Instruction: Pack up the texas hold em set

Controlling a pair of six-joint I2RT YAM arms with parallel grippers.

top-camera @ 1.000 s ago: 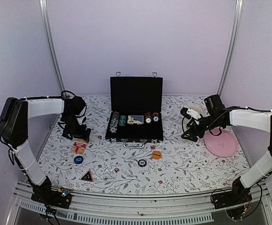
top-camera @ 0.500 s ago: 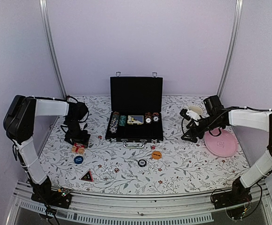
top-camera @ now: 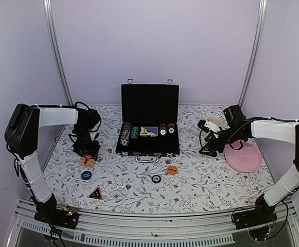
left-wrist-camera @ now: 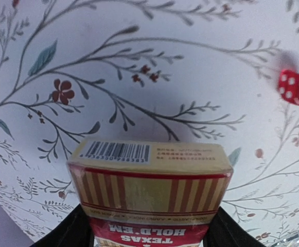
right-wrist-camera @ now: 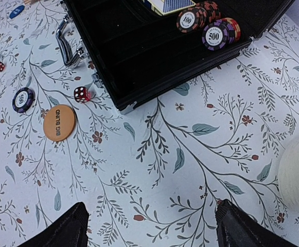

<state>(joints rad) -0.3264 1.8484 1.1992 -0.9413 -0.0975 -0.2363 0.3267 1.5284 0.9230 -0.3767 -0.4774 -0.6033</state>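
Note:
The black briefcase [top-camera: 147, 150] lies open mid-table with striped chips [top-camera: 126, 135] and a card deck [top-camera: 149, 131] in its tray. My left gripper [top-camera: 87, 154] points down, and its fingers press both sides of a red-and-gold Texas Hold'em card deck [left-wrist-camera: 149, 190] held just off the cloth. A red die [left-wrist-camera: 295, 87] lies beyond it. My right gripper [right-wrist-camera: 152, 226] hovers open and empty over bare cloth right of the case [right-wrist-camera: 139, 56]. An orange Big Blind button [right-wrist-camera: 59, 122], a die [right-wrist-camera: 81, 94] and a loose chip [right-wrist-camera: 23, 99] lie in front of the case.
A blue button [top-camera: 86, 175] and a triangle token [top-camera: 95, 193] lie at the front left. The cream mug [top-camera: 214, 122] and pink plate [top-camera: 243, 156] sit beside the right arm. The raised lid [top-camera: 149, 102] stands behind the tray.
My left gripper has come down over the card deck and its fingers have closed in on the deck's sides. The right arm has barely moved.

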